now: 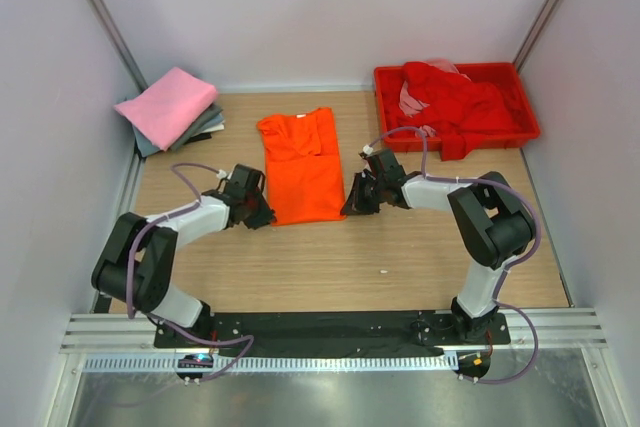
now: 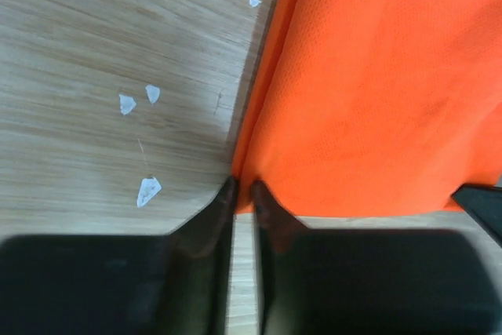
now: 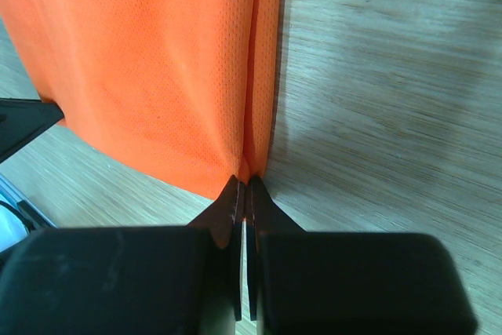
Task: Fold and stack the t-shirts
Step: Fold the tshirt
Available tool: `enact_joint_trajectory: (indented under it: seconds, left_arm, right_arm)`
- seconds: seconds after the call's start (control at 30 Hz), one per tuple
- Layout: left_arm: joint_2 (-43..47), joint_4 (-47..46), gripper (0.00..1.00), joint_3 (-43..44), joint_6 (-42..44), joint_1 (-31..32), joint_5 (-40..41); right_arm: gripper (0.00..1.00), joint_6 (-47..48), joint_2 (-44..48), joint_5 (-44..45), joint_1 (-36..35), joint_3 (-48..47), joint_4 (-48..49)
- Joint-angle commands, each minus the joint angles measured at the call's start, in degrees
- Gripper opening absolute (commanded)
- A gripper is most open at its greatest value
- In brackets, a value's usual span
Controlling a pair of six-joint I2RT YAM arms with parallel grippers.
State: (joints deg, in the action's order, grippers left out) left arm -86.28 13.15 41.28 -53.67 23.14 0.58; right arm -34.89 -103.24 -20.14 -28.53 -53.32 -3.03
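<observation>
**Both pincers at the near corners of the orange shirt**

We see the orange shirt (image 1: 300, 167) lying flat on the tabletop (image 1: 420, 247), about in the middle between the two arms. It forms a long narrow shape, with the neck at the far end and the hem at the near end.

The left pincer (image 1: 264, 215) is at the near left corner of this shirt. In the left wrist view its two fingers stand almost together, with only a thin slit between them, and the corner of the orange cloth sits between the tips. So we read it as closing on the orange shirt. Some small white specks (image 2: 147, 190) lie on the wood beside it.

The right pincer (image 1: 351, 207) is at the near right corner. In the right wrist view its fingers are pressed together on the folded edge of the cloth, which makes a small crease running away from the tips. It grips the orange shirt.

At the far left corner a folded pink shirt (image 1: 168, 105) rests on top of a folded grey shirt (image 1: 205, 129), well apart from the orange one. At the far right a red shirt (image 1: 455, 102) lies crumpled in the tray (image 1: 525, 127), partly hanging over its near wall.
</observation>
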Motion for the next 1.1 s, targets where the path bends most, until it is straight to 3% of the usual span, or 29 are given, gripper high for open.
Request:
enact_joint_trajectory:
  seconds: [0.0,0.03,0.13,0.27,0.63,0.83,1.07]
  left_arm:
    - [-1.26,-0.31,0.08,0.82,0.67,0.94,2.76]
    - [-0.91,-0.75,0.01,0.82,0.93,1.21,2.67]
    - [2.16,-0.93,0.00,0.56,1.46,3.23,3.29]
    - [9.18,7.38,0.00,1.00,-0.20,5.86,4.86]
    - [35.28,30.52,0.00,0.91,-9.96,16.15,6.89]
    - [38.03,41.15,0.00,5.47,-8.56,16.77,5.49]
    - [35.13,43.98,0.00,13.29,-5.84,16.77,7.51]
  right_arm:
    - [0.01,1.41,-1.35,0.98,-0.82,1.11,-2.16]
    - [0.01,1.50,-1.09,0.81,-0.82,1.37,-2.07]
    - [0.01,1.67,0.49,0.45,-0.91,2.43,-2.59]
    - [0.01,1.15,6.98,1.59,-1.70,5.76,-5.32]
    - [0.01,-9.66,39.30,10.65,-13.47,14.02,-21.66]
    - [0.01,-14.06,49.18,12.58,-15.24,12.72,-27.90]
    - [0.01,-11.60,47.00,17.24,-15.24,6.74,-34.67]
